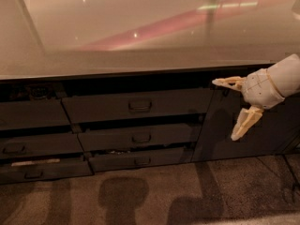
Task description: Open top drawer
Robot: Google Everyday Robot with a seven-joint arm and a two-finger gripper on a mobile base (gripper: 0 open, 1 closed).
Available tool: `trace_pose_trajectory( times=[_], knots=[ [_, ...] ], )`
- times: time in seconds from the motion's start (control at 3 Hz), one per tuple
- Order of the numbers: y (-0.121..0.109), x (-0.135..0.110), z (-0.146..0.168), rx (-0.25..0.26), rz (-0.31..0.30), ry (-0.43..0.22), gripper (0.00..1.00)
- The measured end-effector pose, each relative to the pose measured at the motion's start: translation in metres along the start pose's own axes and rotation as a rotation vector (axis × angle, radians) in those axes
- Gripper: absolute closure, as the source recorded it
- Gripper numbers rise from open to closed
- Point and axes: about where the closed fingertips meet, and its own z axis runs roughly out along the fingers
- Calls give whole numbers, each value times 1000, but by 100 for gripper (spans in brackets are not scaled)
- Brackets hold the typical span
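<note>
Glossy and pale, the counter (140, 50) fills the upper half of the view, with a pink streak of reflected light running across it toward two o'clock. Below its front lip sits a dark grey cabinet face. The top drawer (103, 109) lies near the centre of the view, just under the lip, as the widest and tallest front of the middle stack. Its small loop handle (140, 106) sits centred on it, and a dark gap runs between its upper edge and the counter. Whether it is pulled out at all cannot be told. At six o'clock of it come two narrower fronts, the middle drawer (108, 139) and then the lowest drawer (112, 161), each with a like handle. At nine o'clock of the top drawer stands another stack of grey drawers (28, 114). The gripper (225, 109) hangs at three o'clock in the view, in front of a flat cabinet door (220, 139) and well apart from the top drawer's handle. Its white wrist housing (272, 86) reaches in from the right edge. The jaws are spread wide and released, grasping nothing: one cream finger points toward nine o'clock, the other slants down toward seven o'clock. Brownish carpet (56, 205) covers the floor at six o'clock, with soft dark shadows (119, 198) on it.
</note>
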Motion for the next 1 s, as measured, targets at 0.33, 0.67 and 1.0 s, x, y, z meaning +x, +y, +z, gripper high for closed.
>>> trace_pose_trajectory(
  times=[0.33,0.67,1.0],
  knots=[
    [0,6,5,8,23,122,0],
    [0,6,5,8,23,123,0],
    [-15,27,11,8,47,187,0]
  ],
)
